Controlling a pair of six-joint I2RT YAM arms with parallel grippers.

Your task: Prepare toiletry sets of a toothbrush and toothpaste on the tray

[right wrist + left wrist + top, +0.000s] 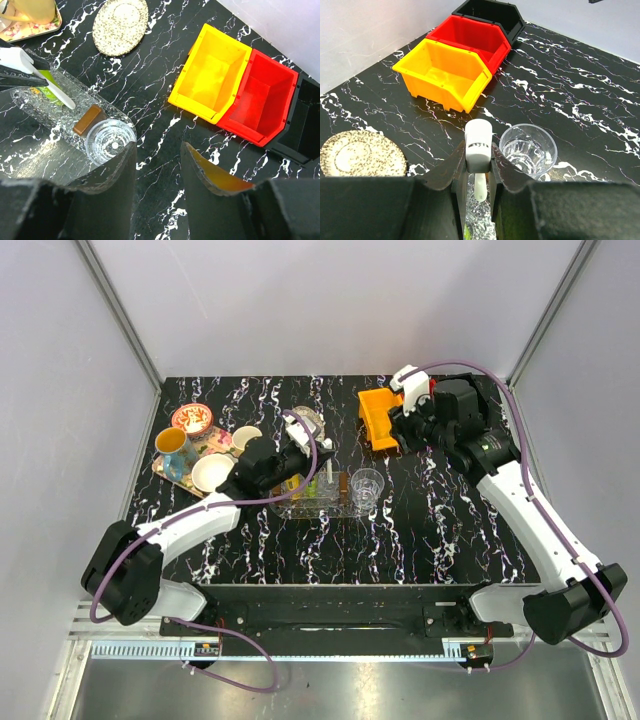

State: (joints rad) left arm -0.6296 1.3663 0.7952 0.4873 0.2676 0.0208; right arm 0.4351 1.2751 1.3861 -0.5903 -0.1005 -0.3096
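Mid-placement: holding toothbrush (478, 140) clamped in left claw (479, 156) over tray (30, 107), with right claw (157, 150) apart, empty. Next: lower beside toothpaste (49, 85), then release.

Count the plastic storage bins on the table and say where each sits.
3, side by side in a row: the yellow bin nearest the clear cup, the red bin in the middle, the black bin at the far end. The wrist views show no others.
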